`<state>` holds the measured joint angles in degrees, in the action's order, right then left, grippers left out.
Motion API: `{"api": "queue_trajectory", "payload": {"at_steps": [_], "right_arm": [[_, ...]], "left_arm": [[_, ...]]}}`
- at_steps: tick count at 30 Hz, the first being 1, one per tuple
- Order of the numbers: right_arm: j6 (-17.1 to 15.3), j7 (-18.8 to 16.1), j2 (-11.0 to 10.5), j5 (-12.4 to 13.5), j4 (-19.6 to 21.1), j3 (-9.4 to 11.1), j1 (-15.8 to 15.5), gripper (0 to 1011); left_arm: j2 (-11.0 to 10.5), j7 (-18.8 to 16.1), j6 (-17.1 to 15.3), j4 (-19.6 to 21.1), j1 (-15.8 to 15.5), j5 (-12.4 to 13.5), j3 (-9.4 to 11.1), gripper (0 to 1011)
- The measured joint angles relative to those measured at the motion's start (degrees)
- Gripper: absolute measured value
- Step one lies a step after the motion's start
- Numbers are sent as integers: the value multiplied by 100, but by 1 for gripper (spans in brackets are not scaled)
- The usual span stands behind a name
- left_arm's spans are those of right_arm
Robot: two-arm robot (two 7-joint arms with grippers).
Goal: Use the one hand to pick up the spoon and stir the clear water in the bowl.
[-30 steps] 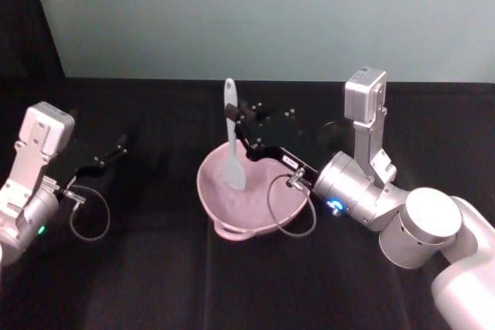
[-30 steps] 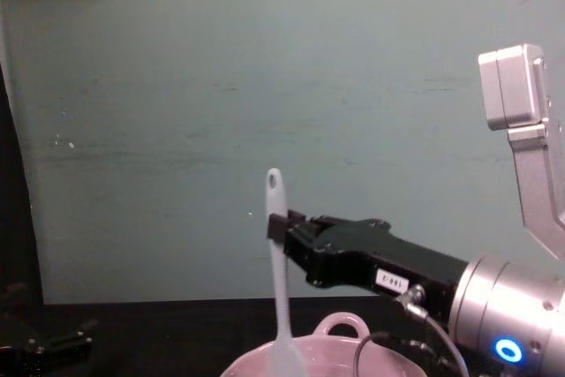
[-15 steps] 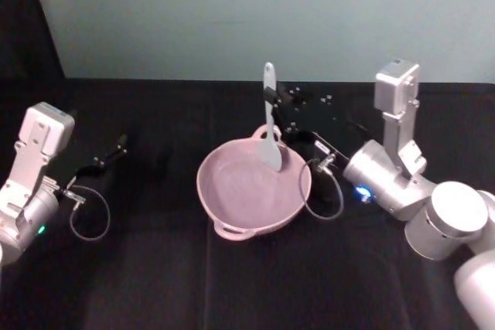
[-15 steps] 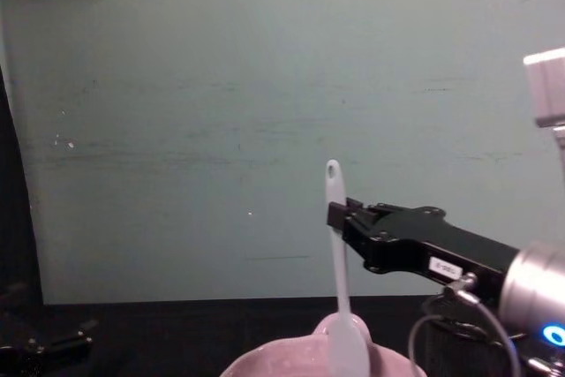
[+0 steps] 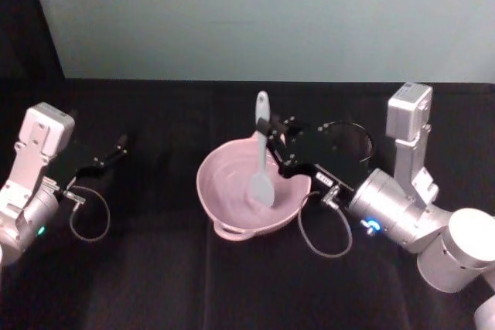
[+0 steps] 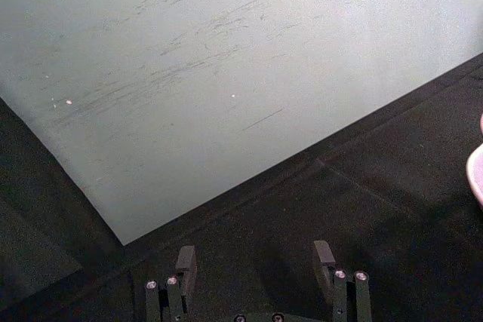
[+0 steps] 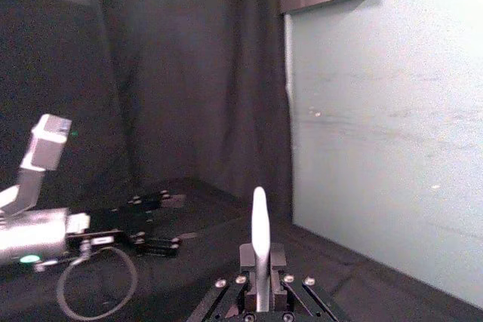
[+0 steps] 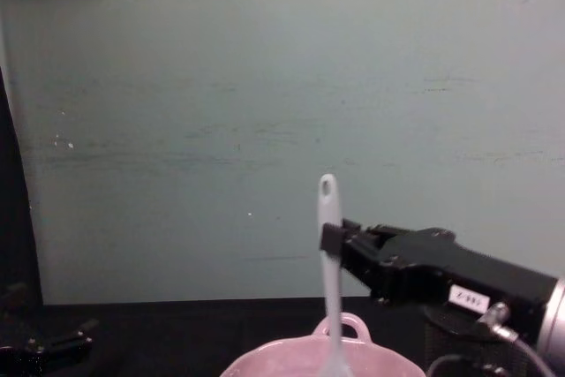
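Observation:
My right gripper (image 5: 269, 129) is shut on the handle of the white spoon (image 5: 261, 158) and holds it nearly upright. The spoon's flat head dips into the right part of the pale pink bowl (image 5: 220, 199) at the table's middle. In the chest view the spoon (image 8: 329, 245) rises from the bowl (image 8: 357, 326), its holed tip up, with the right gripper (image 8: 333, 238) clamped on it from the right. The right wrist view looks along the spoon handle (image 7: 259, 235) between the fingers. The water does not stand out against the pink. My left gripper (image 5: 117, 147) rests open at the far left.
A black cloth covers the table (image 5: 155, 284). A pale green wall (image 5: 255, 13) stands close behind it. A loose cable loop (image 5: 323, 226) hangs from my right wrist beside the bowl, and another cable loop (image 5: 87, 214) lies by my left arm.
The right gripper has moved the spoon a short way across the bowl, and its head is still inside the bowl. The left arm has not moved.

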<state>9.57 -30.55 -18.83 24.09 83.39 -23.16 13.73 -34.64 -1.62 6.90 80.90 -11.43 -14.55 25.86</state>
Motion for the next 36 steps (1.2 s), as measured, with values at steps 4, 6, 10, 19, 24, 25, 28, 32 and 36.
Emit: {"api": "queue_trajectory", "payload": {"at_steps": [4, 6, 10, 19, 24, 25, 28, 32, 36], "right_arm": [[-50, -55, 69, 44, -20, -165, 7, 111], [-34, -60, 108, 44, -64, -210, 34, 111], [92, -67, 303, 17, -322, -355, 199, 111], [585, 135, 691, -282, -1015, -410, 562, 111], [874, 555, 889, -579, -1395, -250, 705, 111], [943, 676, 927, -654, -1453, -189, 729, 111], [984, 802, 939, -730, -1478, -95, 738, 111], [902, 869, 852, -777, -1321, 30, 680, 111], [642, 815, 668, -777, -984, 116, 522, 111]], "left_arm": [[0, 0, 0, 0, 0, 0, 0, 1011], [0, 0, 0, 0, 0, 0, 0, 1011], [0, 0, 0, 0, 0, 0, 0, 1011], [0, 0, 0, 0, 0, 0, 0, 1011], [0, 0, 0, 0, 0, 0, 0, 1011], [0, 0, 0, 0, 0, 0, 0, 1011], [0, 0, 0, 0, 0, 0, 0, 1011], [0, 0, 0, 0, 0, 0, 0, 1011], [0, 0, 0, 0, 0, 0, 0, 1011]]}}
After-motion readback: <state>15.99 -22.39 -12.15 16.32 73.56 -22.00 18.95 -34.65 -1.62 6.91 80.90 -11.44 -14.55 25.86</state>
